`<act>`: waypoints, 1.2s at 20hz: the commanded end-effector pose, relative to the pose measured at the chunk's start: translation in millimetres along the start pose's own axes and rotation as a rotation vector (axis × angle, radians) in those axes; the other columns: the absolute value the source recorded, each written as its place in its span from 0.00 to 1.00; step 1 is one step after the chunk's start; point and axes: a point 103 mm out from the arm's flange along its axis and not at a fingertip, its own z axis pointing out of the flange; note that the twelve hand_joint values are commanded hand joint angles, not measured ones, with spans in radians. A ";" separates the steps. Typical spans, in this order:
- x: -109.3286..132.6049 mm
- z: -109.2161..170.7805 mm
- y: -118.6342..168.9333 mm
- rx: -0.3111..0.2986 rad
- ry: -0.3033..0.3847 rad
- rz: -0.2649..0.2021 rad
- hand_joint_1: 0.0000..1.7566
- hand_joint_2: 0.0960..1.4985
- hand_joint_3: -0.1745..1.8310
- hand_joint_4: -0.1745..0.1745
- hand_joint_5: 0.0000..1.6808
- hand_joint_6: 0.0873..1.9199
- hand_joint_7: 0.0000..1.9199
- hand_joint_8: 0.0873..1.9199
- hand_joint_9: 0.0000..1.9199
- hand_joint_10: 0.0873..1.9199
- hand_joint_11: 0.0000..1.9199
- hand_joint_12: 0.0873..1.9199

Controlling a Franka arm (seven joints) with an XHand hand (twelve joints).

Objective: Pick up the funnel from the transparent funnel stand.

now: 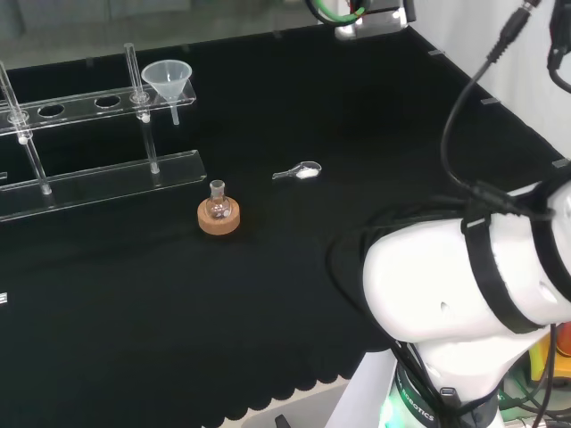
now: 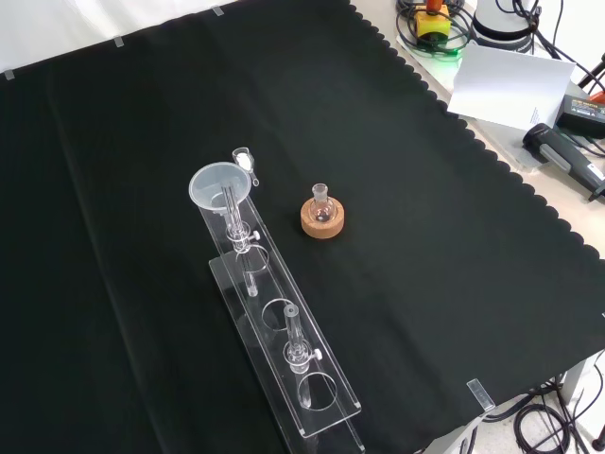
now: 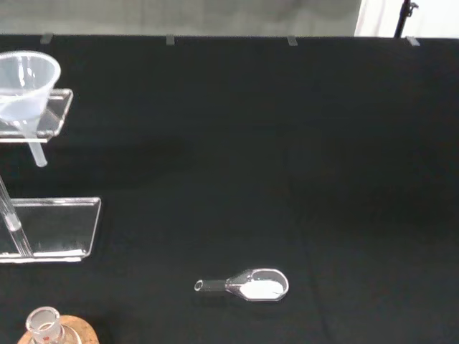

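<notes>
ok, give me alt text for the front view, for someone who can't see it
A clear funnel sits in the far end hole of a transparent funnel stand on a black cloth. To the right of it, a small round flask rests on a cork ring, and a small clear scoop lies just beyond the funnel.

In the head view, the funnel stand (image 1: 98, 169) is sitting at the upper left of the frame, and the funnel (image 1: 167, 82) is resting in the hole at its right end. A small flask (image 1: 219, 201) is standing on a cork ring (image 1: 219, 219) just below and right of the stand's right end. A small scoop (image 1: 299, 171) is lying on the cloth (image 1: 294, 294) right of the flask, near the frame's centre. The arm's links (image 1: 473, 294) are filling the lower right.
</notes>
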 end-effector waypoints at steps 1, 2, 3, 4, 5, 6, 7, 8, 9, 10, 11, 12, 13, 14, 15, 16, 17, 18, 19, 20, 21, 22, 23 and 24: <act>31.1 26.8 51.8 0.039 -0.053 -0.031 0.01 0.76 0.25 0.57 0.13 0.00 0.04 0.25 0.14 0.26 0.06 0.68; 36.0 28.5 58.0 0.045 -0.055 -0.041 0.01 0.75 0.24 0.57 0.13 0.00 0.04 0.25 0.14 0.26 0.06 0.69; 39.0 29.9 64.4 0.055 -0.061 -0.046 0.02 0.74 0.24 0.57 0.13 0.00 0.04 0.25 0.14 0.26 0.06 0.69; 41.6 31.1 71.1 0.062 -0.066 -0.049 0.02 0.74 0.24 0.56 0.13 0.00 0.04 0.25 0.14 0.26 0.05 0.69; 43.9 32.2 76.3 0.066 -0.068 -0.051 0.03 0.74 0.24 0.56 0.12 0.00 0.04 0.25 0.14 0.26 0.05 0.69; 47.1 33.3 81.7 0.070 -0.070 -0.052 0.03 0.73 0.24 0.56 0.12 0.00 0.04 0.25 0.14 0.27 0.05 0.69; 49.4 34.3 86.3 0.073 -0.072 -0.055 0.03 0.73 0.23 0.56 0.12 0.00 0.04 0.25 0.14 0.27 0.05 0.70; 52.6 35.2 90.2 0.076 -0.075 -0.060 0.04 0.72 0.23 0.56 0.12 0.00 0.04 0.25 0.14 0.27 0.05 0.70; 56.8 36.4 93.7 0.077 -0.079 -0.067 0.04 0.72 0.23 0.56 0.12 0.00 0.04 0.25 0.14 0.27 0.05 0.70; 60.6 37.6 97.2 0.081 -0.083 -0.069 0.04 0.72 0.23 0.56 0.12 0.00 0.04 0.25 0.14 0.27 0.05 0.70; 63.3 38.7 100.0 0.083 -0.086 -0.074 0.04 0.72 0.23 0.56 0.12 0.00 0.04 0.25 0.14 0.27 0.05 0.70; 67.2 39.6 103.1 0.089 -0.088 -0.078 0.04 0.72 0.23 0.56 0.12 0.00 0.04 0.25 0.14 0.27 0.05 0.70; 69.4 40.7 106.2 0.090 -0.090 -0.083 0.05 0.71 0.23 0.56 0.11 0.00 0.05 0.25 0.14 0.28 0.05 0.70; 74.8 42.0 108.5 0.089 -0.097 -0.095 0.05 0.71 0.23 0.56 0.11 0.00 0.05 0.25 0.14 0.28 0.04 0.70; 76.9 43.1 111.4 0.091 -0.099 -0.099 0.05 0.70 0.23 0.56 0.11 0.00 0.05 0.25 0.14 0.28 0.04 0.70; 80.1 44.1 113.8 0.095 -0.103 -0.100 0.06 0.70 0.23 0.56 0.11 0.00 0.05 0.26 0.14 0.28 0.04 0.70; 83.5 45.8 116.7 0.101 -0.111 -0.106 0.06 0.69 0.22 0.56 0.11 0.00 0.06 0.26 0.14 0.28 0.04 0.70; 87.3 47.5 119.3 0.105 -0.112 -0.109 0.07 0.69 0.22 0.55 0.11 0.00 0.06 0.26 0.14 0.29 0.04 0.71; 89.4 48.9 122.0 0.111 -0.114 -0.112 0.07 0.68 0.22 0.54 0.11 0.00 0.06 0.26 0.14 0.29 0.04 0.71; 90.9 50.6 125.0 0.113 -0.118 -0.107 0.08 0.68 0.22 0.54 0.11 0.00 0.06 0.26 0.14 0.29 0.04 0.71; 91.0 52.1 128.1 0.118 -0.116 -0.101 0.08 0.68 0.22 0.53 0.11 0.00 0.06 0.27 0.15 0.29 0.04 0.71; 92.7 53.6 131.4 0.123 -0.118 -0.103 0.08 0.68 0.22 0.53 0.11 0.00 0.06 0.27 0.14 0.30 0.04 0.71; 95.0 54.8 134.1 0.128 -0.116 -0.106 0.08 0.67 0.22 0.53 0.11 0.00 0.06 0.28 0.14 0.30 0.04 0.71; 95.9 56.3 137.3 0.134 -0.114 -0.112 0.08 0.67 0.22 0.53 0.11 0.00 0.06 0.28 0.14 0.31 0.04 0.71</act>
